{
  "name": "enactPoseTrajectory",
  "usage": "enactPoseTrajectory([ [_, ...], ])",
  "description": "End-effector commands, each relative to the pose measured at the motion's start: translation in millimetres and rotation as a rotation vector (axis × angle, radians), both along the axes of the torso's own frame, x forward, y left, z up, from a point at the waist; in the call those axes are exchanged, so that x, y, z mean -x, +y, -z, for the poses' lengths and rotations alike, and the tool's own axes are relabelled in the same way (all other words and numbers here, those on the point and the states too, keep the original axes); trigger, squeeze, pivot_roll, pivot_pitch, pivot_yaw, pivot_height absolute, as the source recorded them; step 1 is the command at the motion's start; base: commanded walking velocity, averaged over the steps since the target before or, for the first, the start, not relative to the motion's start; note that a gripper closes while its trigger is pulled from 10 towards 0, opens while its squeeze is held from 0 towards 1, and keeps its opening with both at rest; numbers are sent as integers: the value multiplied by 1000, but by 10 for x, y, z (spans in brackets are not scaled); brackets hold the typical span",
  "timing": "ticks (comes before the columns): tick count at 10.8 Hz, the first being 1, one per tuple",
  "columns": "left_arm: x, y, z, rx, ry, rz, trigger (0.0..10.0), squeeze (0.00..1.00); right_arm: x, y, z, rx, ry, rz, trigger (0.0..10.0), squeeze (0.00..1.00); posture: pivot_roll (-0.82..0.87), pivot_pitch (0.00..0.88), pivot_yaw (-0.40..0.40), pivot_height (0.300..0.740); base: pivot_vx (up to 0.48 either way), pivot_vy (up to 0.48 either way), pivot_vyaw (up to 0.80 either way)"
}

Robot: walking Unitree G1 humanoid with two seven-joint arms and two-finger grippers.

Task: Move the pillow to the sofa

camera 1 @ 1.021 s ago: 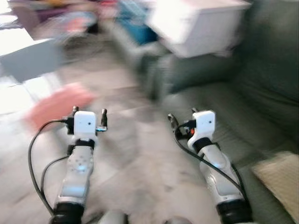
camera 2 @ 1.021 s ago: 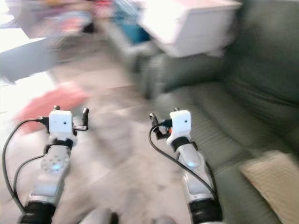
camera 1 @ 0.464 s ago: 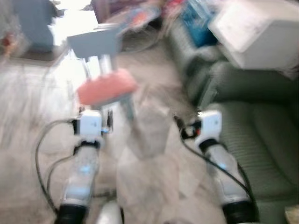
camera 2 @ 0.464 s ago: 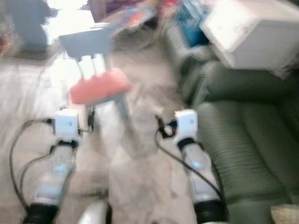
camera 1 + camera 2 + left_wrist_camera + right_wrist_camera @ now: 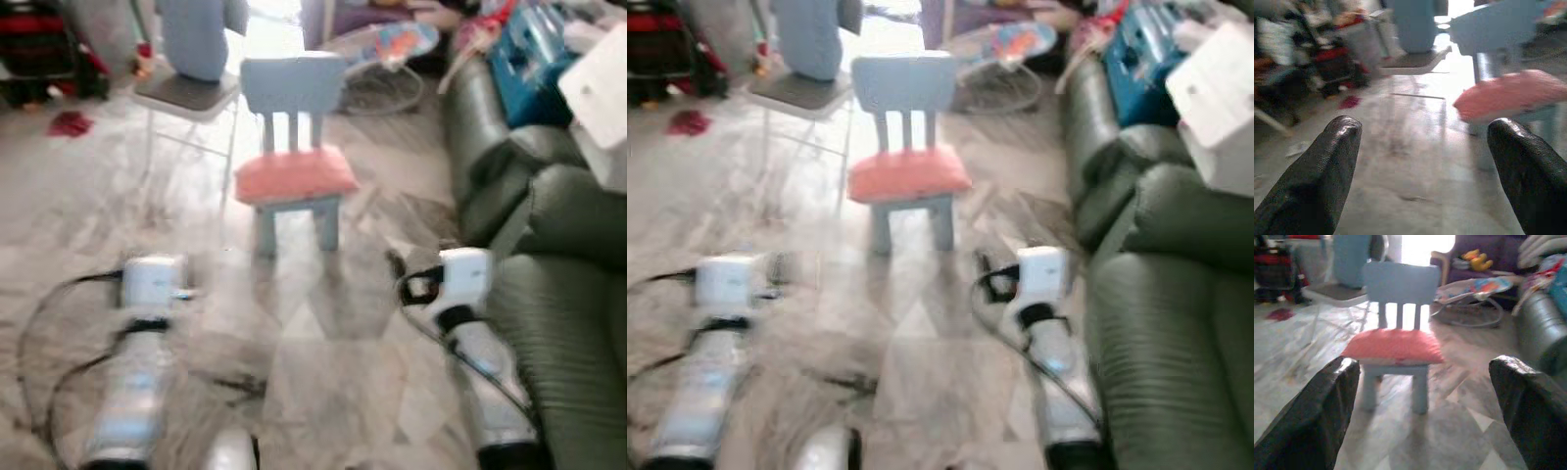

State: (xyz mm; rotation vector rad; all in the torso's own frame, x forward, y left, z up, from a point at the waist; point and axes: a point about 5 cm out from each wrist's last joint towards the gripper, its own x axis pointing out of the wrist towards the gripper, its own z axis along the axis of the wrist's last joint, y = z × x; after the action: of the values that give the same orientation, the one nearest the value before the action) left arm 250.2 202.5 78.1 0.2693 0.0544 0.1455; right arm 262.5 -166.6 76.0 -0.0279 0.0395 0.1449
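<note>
A flat red pillow [image 5: 294, 174] lies on the seat of a small light-blue child's chair [image 5: 291, 88] ahead of me on the floor; it shows too in the right wrist view, pillow [image 5: 1394, 345]. The dark green sofa [image 5: 578, 323] runs along my right. My left gripper [image 5: 1430, 171] is held out low over the floor, open and holding nothing, left of the chair. My right gripper [image 5: 1422, 411] is open too, empty, pointing at the chair from a short way back, beside the sofa's front edge.
A white-framed chair [image 5: 186, 93] with a blue cushion stands behind and left of the small chair. A baby bouncer [image 5: 387, 54], blue box [image 5: 529, 49] and white box [image 5: 602, 93] crowd the far right. Red clutter [image 5: 69, 122] lies at far left. Marble floor [image 5: 323, 392] between the arms.
The view has swung left and steadied: the small chair with the pillow has come to the centre ahead, the sofa slid to the right edge. Both arms stay held out.
</note>
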Motion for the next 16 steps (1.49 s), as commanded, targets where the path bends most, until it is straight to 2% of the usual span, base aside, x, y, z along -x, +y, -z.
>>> enactPoseTrajectory([
  [1,3,-83,-19,9,-6,38,10000,0,76,-155,74,11,31,57,10000,0,42,72,-59,740,0,0,0],
  [3,-28,-133,-41,22,-13,55,10000,0,23,-38,55,3,21,22,10000,0,41,67,-56,740,182,0,0],
  [5,-46,-168,-54,30,-19,71,10000,0,-21,8,13,-11,8,15,10000,0,40,70,-57,740,441,0,0],
  [12,-94,-200,-77,44,-29,58,10000,0,-20,42,-4,-12,4,-3,10000,0,31,77,-64,740,435,0,0],
  [16,-88,-195,-74,36,-19,47,10000,0,-28,66,4,-9,7,-9,10000,0,36,84,-63,740,374,298,594],
])
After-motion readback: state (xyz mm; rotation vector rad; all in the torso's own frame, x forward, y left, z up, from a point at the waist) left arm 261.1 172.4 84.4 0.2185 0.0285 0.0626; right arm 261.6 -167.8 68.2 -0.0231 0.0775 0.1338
